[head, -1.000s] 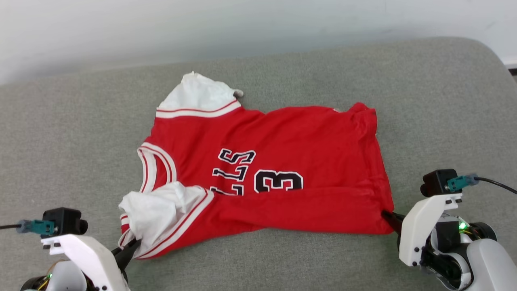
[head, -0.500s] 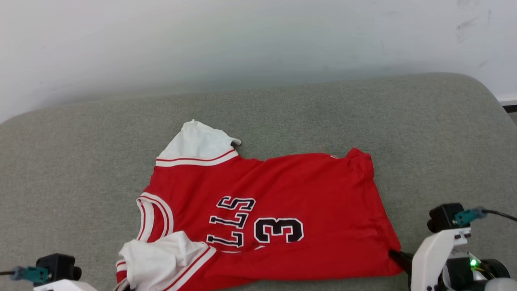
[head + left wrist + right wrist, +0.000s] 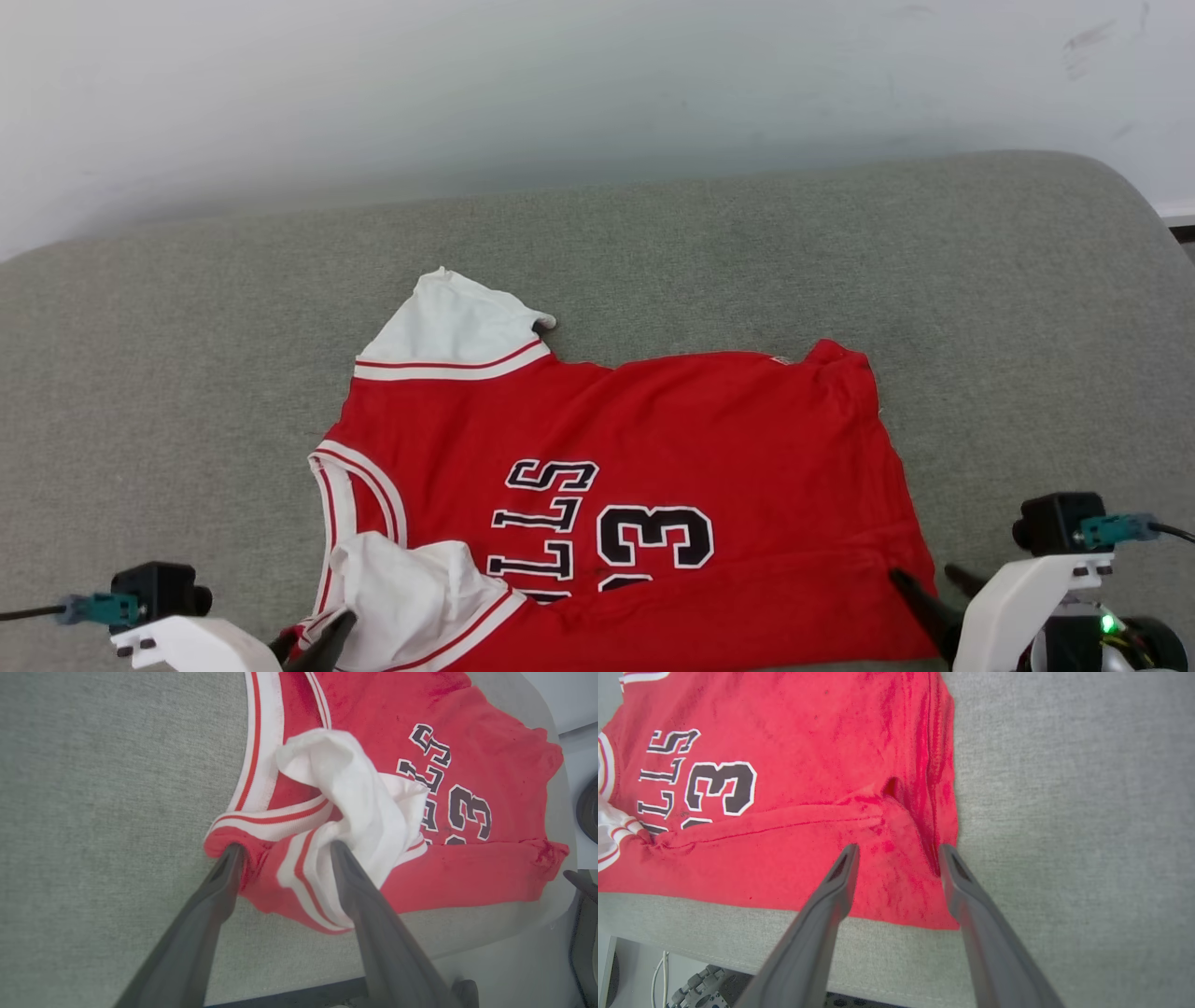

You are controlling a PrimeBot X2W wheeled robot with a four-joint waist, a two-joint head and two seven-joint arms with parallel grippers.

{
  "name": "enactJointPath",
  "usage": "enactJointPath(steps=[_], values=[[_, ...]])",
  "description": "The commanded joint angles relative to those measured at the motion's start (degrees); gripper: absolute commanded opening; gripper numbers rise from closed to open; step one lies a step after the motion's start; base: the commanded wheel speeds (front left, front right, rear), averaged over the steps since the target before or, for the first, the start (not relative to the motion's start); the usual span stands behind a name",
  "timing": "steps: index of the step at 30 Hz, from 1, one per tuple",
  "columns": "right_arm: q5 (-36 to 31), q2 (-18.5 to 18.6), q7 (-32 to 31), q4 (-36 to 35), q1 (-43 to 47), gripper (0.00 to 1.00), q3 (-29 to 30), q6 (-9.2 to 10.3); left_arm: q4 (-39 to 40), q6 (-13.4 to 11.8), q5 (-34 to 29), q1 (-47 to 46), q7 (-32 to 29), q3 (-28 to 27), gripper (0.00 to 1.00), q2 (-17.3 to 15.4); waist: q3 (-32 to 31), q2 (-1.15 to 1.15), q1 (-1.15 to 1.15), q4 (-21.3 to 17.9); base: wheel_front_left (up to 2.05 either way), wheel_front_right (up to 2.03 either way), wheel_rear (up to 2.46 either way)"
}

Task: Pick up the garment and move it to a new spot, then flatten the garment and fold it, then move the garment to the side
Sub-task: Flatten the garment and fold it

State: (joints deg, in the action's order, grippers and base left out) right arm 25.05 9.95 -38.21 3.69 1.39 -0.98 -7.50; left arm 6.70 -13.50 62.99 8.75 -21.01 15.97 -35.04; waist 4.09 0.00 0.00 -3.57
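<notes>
Red, white-sleeved jersey T-shirt [image 3: 700, 420] lay lengthwise across the grey fabric cushion [image 3: 187, 373], its near corners straddled by the wide-open left gripper [image 3: 285, 851] and right gripper [image 3: 899, 851].

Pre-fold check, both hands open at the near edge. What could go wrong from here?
The white sleeve lies bunched on the garment by the left hand; folding now may trap the lump.
The right hand straddles the hem corner; retracting could snag it.
Near hem sits well in from the grey surface edge; unlikely to slip off.
</notes>
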Motion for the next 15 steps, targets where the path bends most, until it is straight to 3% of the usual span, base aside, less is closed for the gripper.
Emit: enactJointPath(steps=[1,10,15], values=[[-0.47,-0.35,2.63,-0.73,-0.45,1.00,-0.10,0.01,-0.48,0.60,-0.51,-1.31,1.01,-0.23,1.00,0.43,0.11,0.00,0.00,-0.21,0.00,0.00,0.00],[-5.85,-2.22,25.60,-3.67,-5.52,1.00,0.45,0.01,-1.20,1.48,-9.17,-9.43,10.47,-0.92,1.00,0.75,1.23,0.00,0.00,-1.66,0.00,0.00,0.00],[-9.67,-3.26,31.49,-5.37,-8.28,1.00,0.17,0.02,-2.38,0.75,-15.18,-16.08,15.61,-0.57,1.00,1.10,3.93,0.00,0.00,-3.00,0.00,0.00,0.00]])
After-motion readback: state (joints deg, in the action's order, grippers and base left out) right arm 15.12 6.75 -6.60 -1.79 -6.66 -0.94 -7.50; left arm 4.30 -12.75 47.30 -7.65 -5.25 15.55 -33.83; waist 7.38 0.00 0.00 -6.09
